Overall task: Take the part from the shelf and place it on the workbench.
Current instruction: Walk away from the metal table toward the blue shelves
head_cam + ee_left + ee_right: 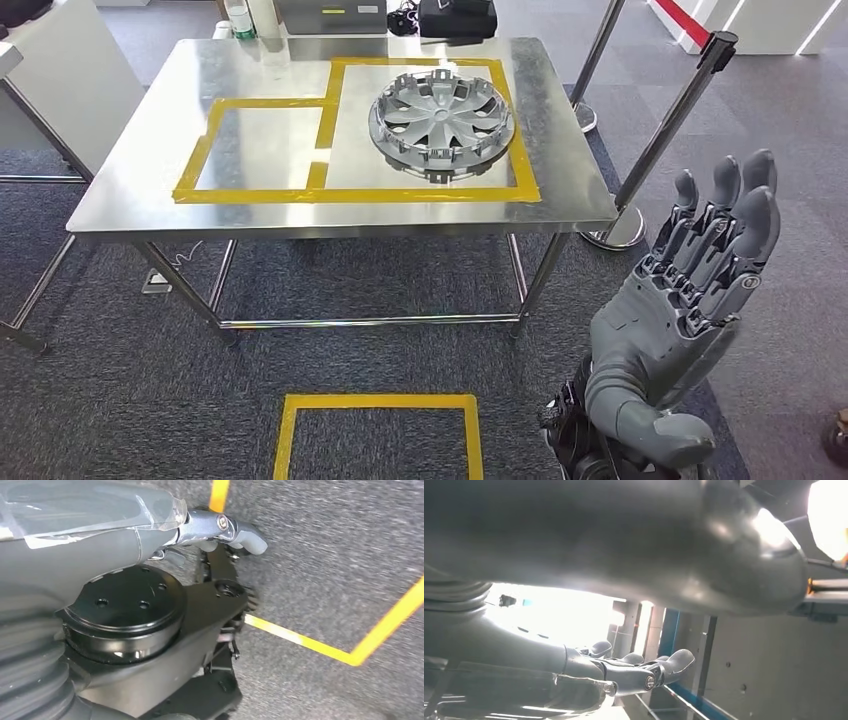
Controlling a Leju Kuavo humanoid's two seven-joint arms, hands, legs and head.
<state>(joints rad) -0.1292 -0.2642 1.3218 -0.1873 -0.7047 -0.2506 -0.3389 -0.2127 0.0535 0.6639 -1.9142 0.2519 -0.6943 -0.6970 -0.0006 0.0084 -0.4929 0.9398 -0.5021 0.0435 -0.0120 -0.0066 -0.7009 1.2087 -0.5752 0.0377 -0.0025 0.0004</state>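
The part, a silver wheel cover [441,118], lies flat on the steel workbench [150,150], inside the larger yellow-taped square at the right. My right hand [680,310] is raised at the lower right, short of the bench and well apart from the cover, fingers straight and spread, holding nothing. The right wrist view shows those fingers [639,667] stretched out against a bright background. My left hand [225,530] hangs over the grey carpet, its fingers extended with nothing in them; the others are partly hidden behind the index finger.
A smaller taped square [260,145] on the bench's left half is bare. A bottle [238,18], a grey box [330,15] and a black device [455,18] stand beyond the far edge. Barrier posts [670,130] rise right of the bench. A yellow floor square [378,435] lies in front.
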